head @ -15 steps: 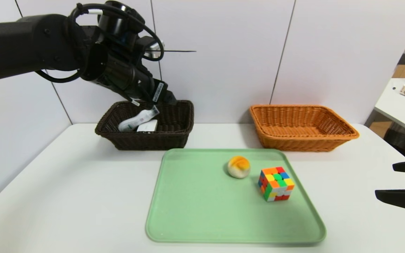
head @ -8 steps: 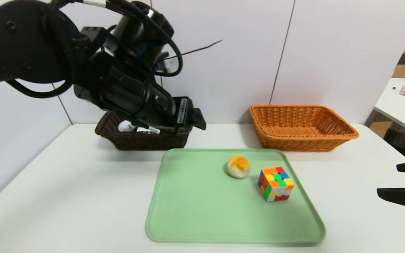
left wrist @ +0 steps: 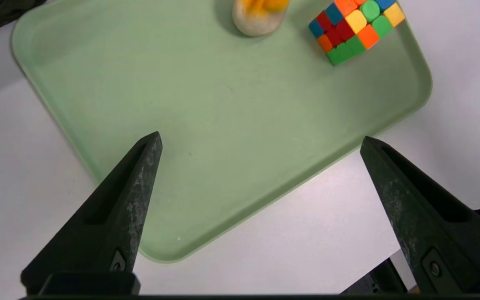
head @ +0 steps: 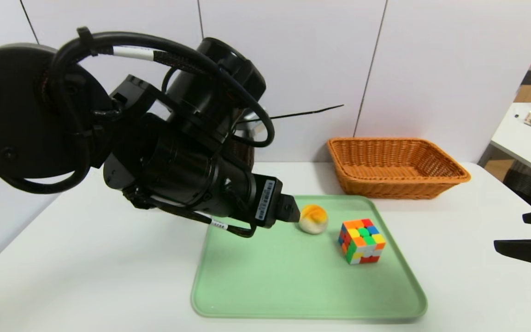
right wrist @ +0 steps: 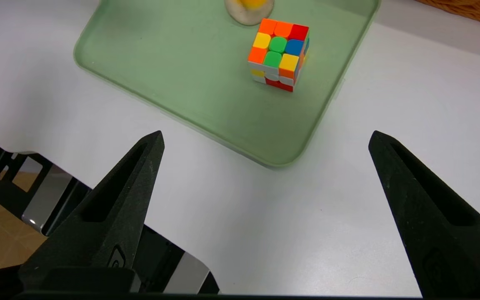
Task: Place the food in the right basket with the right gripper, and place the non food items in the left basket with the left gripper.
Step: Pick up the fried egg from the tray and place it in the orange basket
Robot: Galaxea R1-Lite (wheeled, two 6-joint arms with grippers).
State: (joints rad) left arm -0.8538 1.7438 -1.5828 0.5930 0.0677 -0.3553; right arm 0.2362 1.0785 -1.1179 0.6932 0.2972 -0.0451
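I am steering the left gripper [left wrist: 261,141], jaws wide and empty, over the tray [left wrist: 98,62] toward the bun; cube sits just beside it, so I am planning a clean straddle; right gripper [right wrist: 265,137] waiting wide.

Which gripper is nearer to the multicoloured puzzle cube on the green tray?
Probably the left. The open left gripper hovers over the tray's middle, beyond the bun from the multicoloured puzzle cube. The open right gripper waits off the tray, over the table.
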